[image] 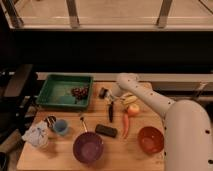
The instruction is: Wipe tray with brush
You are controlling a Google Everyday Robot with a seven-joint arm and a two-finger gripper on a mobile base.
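One slim black stick-like brush [110, 113] is lying on the wooden table [60, 156], just right of the large green rectangular plastic tray [52, 84] and left of an orange carrot [125, 125]. The white arm's gripper [106, 95] is hovering low above the brush's far end, near the tray's right rim; whether its fingers are spread or closed I cannot tell. A dark clump [79, 93] is sitting in the tray's right half. By my judgement the reach-and-grasp step is in hand, with the wiping not yet begun. Next, the gripper is needing to lift the brush and carry it left over the tray rim.
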